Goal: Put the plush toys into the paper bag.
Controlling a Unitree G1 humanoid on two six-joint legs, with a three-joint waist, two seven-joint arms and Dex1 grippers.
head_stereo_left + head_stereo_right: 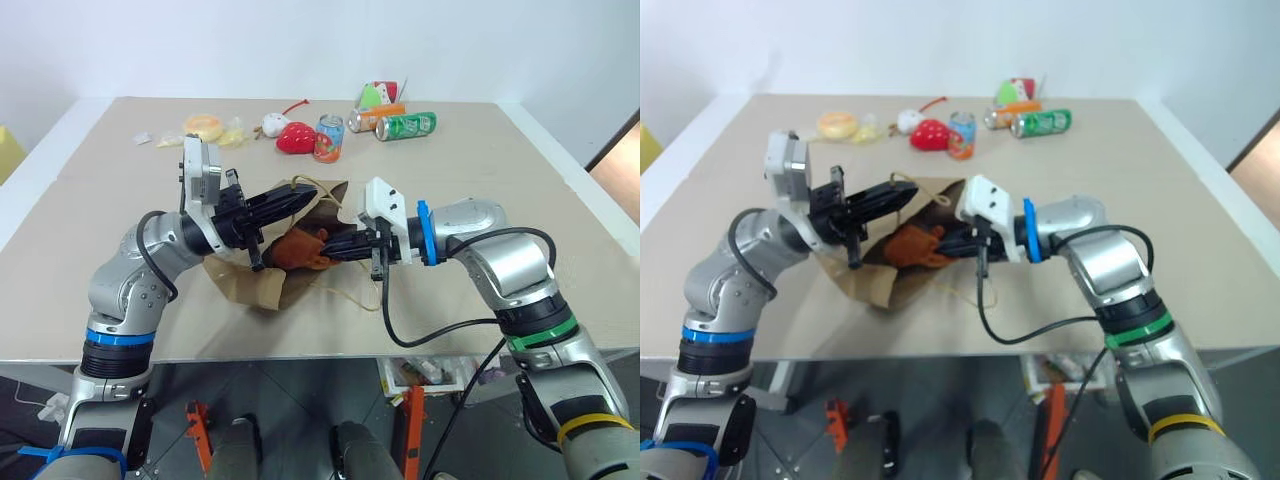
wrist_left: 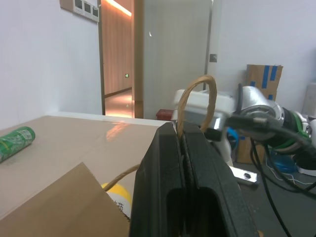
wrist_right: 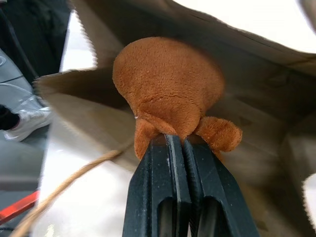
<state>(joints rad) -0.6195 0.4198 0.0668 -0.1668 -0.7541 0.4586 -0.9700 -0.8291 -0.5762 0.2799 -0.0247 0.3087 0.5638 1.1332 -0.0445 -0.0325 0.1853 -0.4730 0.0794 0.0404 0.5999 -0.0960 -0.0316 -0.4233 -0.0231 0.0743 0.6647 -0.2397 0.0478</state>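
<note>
At about nine o'clock on the table (image 1: 560, 210), the left gripper (image 1: 300, 198) pointed toward three o'clock with its jaws pinched shut on a cord handle (image 2: 196, 98) of the paper bag (image 1: 258, 283), lifting that side so the bag's mouth stood open. In the left wrist view the cord loop rose from between the closed black fingers (image 2: 163, 177), and a white plush with a yellow end (image 2: 118, 195) showed just behind the bag's cardboard-brown edge, though whether it lay inside the bag could not be told.

At the centre, the brown plush toy (image 1: 300, 248) hung at the bag's open mouth, between the two grippers. The right wrist view showed it against the bag's inner walls.

From three o'clock, the right gripper (image 1: 340, 247) reached in toward nine o'clock, jaws clamped shut on a fold of the brown toy.

At twelve o'clock, well apart from the bag, lay a red strawberry plush (image 1: 295, 138), a small white plush (image 1: 272, 125), a colourful can (image 1: 328, 138), a green can (image 1: 405, 126) and an orange can (image 1: 375, 117); toward eleven o'clock lay a yellow bun-like item (image 1: 204, 126).
</note>
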